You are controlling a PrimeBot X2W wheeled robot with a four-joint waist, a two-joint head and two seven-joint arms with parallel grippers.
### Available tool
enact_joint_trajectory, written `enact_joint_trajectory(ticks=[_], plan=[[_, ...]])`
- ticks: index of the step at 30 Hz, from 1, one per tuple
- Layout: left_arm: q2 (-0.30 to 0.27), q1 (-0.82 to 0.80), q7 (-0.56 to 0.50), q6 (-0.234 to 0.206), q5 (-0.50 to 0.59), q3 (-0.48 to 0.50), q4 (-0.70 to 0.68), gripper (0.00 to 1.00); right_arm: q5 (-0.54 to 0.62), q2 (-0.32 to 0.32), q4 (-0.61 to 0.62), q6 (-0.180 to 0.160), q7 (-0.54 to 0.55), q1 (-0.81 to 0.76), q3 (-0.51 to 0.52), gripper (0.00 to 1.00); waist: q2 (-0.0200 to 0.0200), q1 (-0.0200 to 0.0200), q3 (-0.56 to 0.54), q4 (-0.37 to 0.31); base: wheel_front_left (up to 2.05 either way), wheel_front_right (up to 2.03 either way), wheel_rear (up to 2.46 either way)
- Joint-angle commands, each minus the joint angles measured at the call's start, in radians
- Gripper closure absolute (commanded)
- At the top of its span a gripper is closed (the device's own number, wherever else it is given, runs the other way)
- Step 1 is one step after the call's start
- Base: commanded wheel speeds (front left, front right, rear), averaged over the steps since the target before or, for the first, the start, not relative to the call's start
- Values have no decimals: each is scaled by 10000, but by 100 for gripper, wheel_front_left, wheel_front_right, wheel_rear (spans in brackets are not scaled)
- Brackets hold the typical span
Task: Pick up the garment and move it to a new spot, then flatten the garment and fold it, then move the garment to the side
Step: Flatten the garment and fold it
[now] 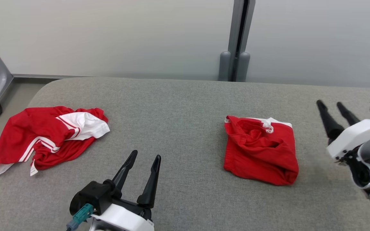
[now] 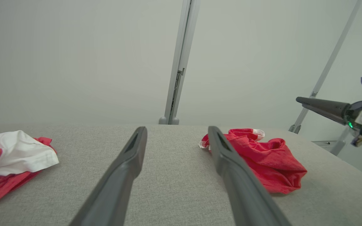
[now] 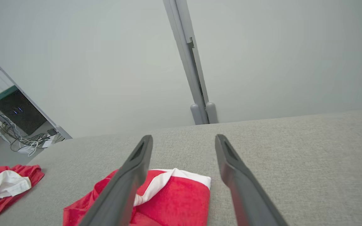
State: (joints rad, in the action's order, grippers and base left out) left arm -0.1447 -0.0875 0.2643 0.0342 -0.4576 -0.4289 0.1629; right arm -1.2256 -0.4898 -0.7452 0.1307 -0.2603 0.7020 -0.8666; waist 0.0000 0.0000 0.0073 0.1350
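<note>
Grey padded table (image 1: 185, 106) carries everything; crumpled red-and-white garment (image 1: 47, 138) sits at its left end, probably not next to handle; folded red garment (image 1: 260, 150) lies right of centre, apparently still unfinished; right gripper (image 1: 329, 103) hovers beside it, fingers apart, empty; left gripper (image 1: 145, 155) near the front, fingers apart, path to the crumpled one unobstructed.

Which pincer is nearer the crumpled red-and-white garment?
Left. The left pincer is open just right of the crumpled red-and-white garment, on the robot's side. The right pincer is far to its right, beyond the folded red garment.
</note>
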Motion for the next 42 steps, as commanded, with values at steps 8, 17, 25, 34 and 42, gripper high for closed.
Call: enact_joint_trajectory(ticks=[8,17,25,34,42], plan=[[-68,52,-1,37,209,210,-83,0,2272,493,114,2,-58,-1390,2914,0,0,0,39,-265,0,0,0],[-4,-185,-1,152,339,97,34,0,2342,996,-665,2,837,-1030,2609,100,0,0,258,199,0,0,0],[48,-282,-1,191,370,153,126,0,1664,1156,-1461,2,3132,-317,2102,100,0,0,470,677,0,0,0],[130,-208,-1,218,378,275,227,0,854,1503,-685,2,4329,-727,1291,100,0,0,444,911,0,0,0],[174,-119,-1,233,429,293,355,0,597,1784,1520,2,4100,-1602,-8,100,0,0,346,640,0,0,0]])
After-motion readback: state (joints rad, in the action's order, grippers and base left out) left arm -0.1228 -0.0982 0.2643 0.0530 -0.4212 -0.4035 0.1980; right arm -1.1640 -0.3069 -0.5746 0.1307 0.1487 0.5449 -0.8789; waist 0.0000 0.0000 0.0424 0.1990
